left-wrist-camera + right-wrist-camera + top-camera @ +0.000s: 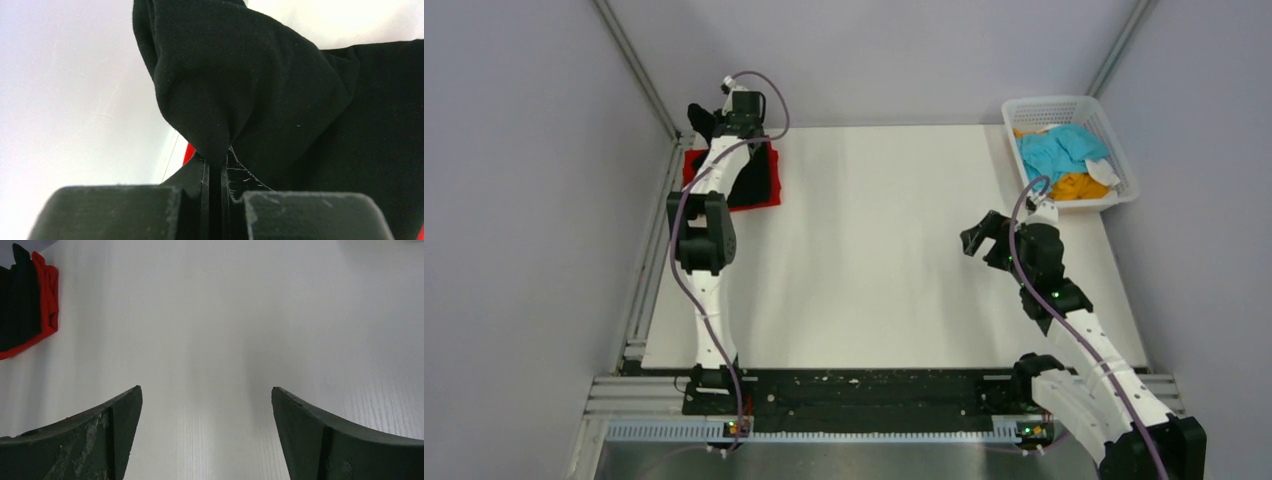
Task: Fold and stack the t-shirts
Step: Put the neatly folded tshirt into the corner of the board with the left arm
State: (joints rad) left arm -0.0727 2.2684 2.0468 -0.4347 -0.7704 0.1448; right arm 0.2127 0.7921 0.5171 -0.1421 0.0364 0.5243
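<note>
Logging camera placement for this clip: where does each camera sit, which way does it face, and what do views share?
Top external: above and behind the bases, looking down on the table; left arm and right arm show, basket far right.
Left wrist: on the left arm, looking along the left pincer, shut on a fold of the black t-shirt.
Right wrist: on the right arm, facing across bare table toward the far left; the open right pincer frames it.
Shared: all three show the black t-shirt over the red t-shirt.
</note>
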